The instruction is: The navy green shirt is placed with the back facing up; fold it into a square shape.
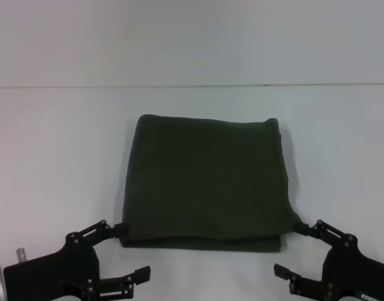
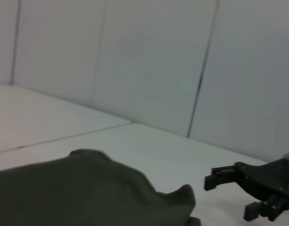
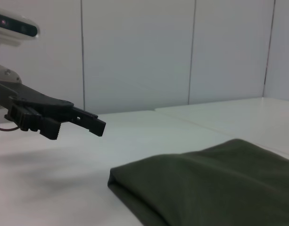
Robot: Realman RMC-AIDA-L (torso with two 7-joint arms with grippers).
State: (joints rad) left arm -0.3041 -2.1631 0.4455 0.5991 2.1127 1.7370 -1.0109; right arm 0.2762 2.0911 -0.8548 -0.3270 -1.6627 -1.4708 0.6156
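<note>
The navy green shirt lies folded into a rough square in the middle of the white table. It also shows in the left wrist view and the right wrist view. My left gripper is open at the shirt's near left corner, one fingertip right beside the fabric edge. My right gripper is open at the near right corner, one fingertip close to the fabric. Neither holds anything. The right gripper shows in the left wrist view, and the left gripper in the right wrist view.
The white table spreads around the shirt on all sides. A pale panelled wall stands behind the table's far edge.
</note>
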